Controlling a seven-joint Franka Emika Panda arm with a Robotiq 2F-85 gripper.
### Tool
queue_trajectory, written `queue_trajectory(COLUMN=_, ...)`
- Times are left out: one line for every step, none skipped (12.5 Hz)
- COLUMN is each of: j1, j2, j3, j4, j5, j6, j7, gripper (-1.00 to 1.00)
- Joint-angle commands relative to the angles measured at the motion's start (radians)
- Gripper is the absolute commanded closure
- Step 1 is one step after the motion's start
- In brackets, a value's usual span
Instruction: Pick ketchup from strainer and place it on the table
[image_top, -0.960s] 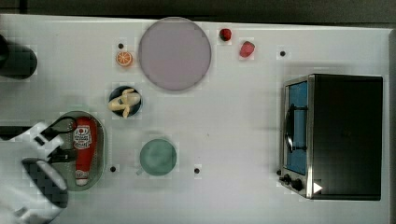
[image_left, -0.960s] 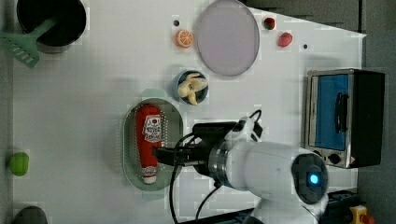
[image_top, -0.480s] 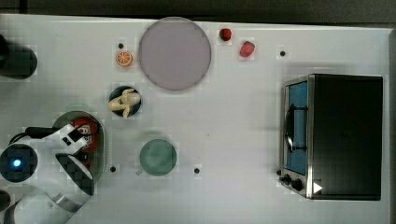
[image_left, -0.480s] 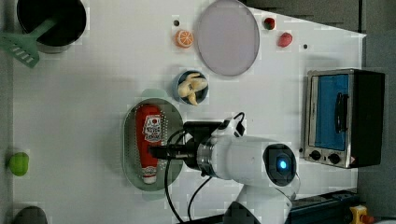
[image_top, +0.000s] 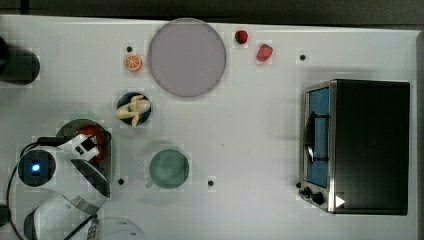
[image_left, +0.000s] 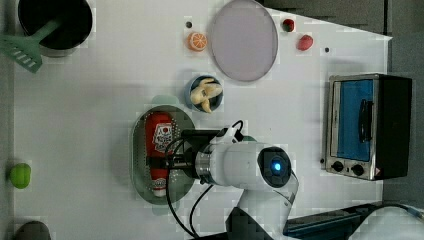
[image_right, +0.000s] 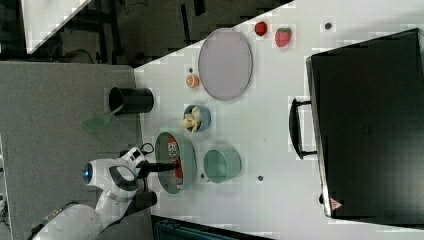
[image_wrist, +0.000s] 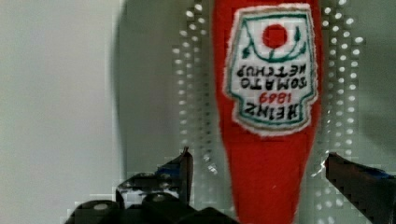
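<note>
Both my open fingers (image_wrist: 180, 170) straddle the ketchup (image_wrist: 268, 140) neck in the strainer (image_left: 141, 160), its long axis running 12-to-6 in left view, cap at 6.

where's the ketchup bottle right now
The ketchup lies flat inside the strainer, low on the left view's left half, below the bowl of banana. The hand straddles its neck, fingers open on either side.

- White table (image_top: 250, 145) carries:
- strainer (image_left: 141, 150)
- cup (image_top: 169, 168)
- plate (image_top: 186, 57)
- banana bowl (image_top: 134, 109)
- orange (image_top: 133, 62)
- two strawberries (image_top: 264, 52)
- toaster oven (image_top: 360, 145)
- black pot (image_left: 55, 22)
</note>
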Motion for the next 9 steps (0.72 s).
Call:
queue_trajectory(j1=0.034, j2=0.036, j3=-0.053, j4=0.033, j5=-0.035, j6=0.021, j7=0.047, gripper=-0.91)
queue_trajectory(j1=0.050, j2=0.058, j3=-0.071, j4=0.050, j5=-0.042, j6=0.023, j7=0.048, gripper=-0.67)
queue_trajectory(j1=0.067, j2=0.081, j3=-0.084, j4=0.069, j5=-0.044, j6=0.031, j7=0.048, gripper=-0.40)
queue_trajectory(j1=0.081, j2=0.100, j3=-0.094, j4=0.085, j5=-0.044, j6=0.041, j7=0.048, gripper=-0.18)
queue_trajectory(j1=0.087, j2=0.106, j3=-0.096, j4=0.097, j5=-0.044, j6=0.043, j7=0.048, gripper=-0.13)
queue_trajectory(j1=0.087, j2=0.101, j3=-0.093, j4=0.103, j5=-0.044, j6=0.043, j7=0.048, gripper=-0.13)
queue_trajectory(j1=0.087, j2=0.086, j3=-0.090, j4=0.103, j5=-0.044, j6=0.028, j7=0.048, gripper=-0.13)
queue_trajectory(j1=0.085, j2=0.065, j3=-0.080, j4=0.101, j5=-0.044, j6=0.005, j7=0.048, gripper=-0.13)
queue_trajectory(j1=0.082, j2=0.034, j3=-0.071, j4=0.098, j5=-0.043, j6=-0.032, j7=0.048, gripper=-0.13)
